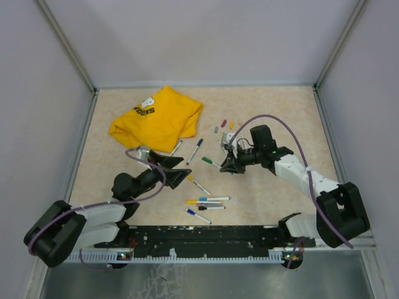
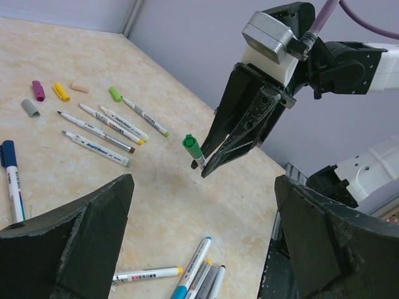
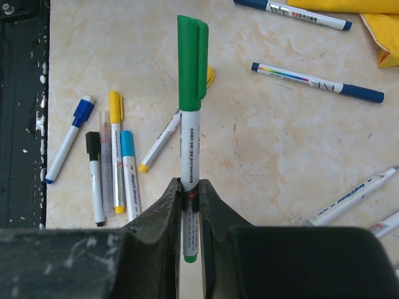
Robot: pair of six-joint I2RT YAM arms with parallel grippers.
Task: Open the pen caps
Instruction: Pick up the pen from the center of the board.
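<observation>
5 loose caps lie on the far part of the surface (image 1: pixel 274 106): a purple cap (image 2: pixel 38 90), a yellow cap (image 2: pixel 60 91), a peach cap (image 2: pixel 79 86), a grey cap (image 2: pixel 30 108) and a green cap (image 2: pixel 115 93). The green one sits just beside the end of a barrel. Next to them I count 5 uncapped pens (image 2: pixel 100 131), roughly parallel.

The yellow T-shirt (image 1: pixel 156 118) is crumpled at the far left, with 2 blue-capped pens (image 3: pixel 318 81) near its edge. Close to the arm bases is a bunch of capped pens (image 1: pixel 206 202) in blue, black, yellow and light blue. A yellow-tipped pen (image 1: pixel 199 185) lies on the surface below the gap between my 2 arms.

My right tool (image 3: pixel 190 187) is pinched narrow on the green pen (image 3: pixel 190 137), gripping the white barrel near its tail. From the left wrist view the pen looks lifted off the surface. Its fitted cap (image 3: pixel 192 62) is on and sticks straight out beyond the fingertips. From above, the pen's long axis runs left to right across the middle of the surface, cap end leftward, aimed at my left tool (image 1: pixel 184 166). That tool sits opposite with its jaws spread wide, gripping nothing, the cap apart from both fingers (image 2: pixel 81 243).
</observation>
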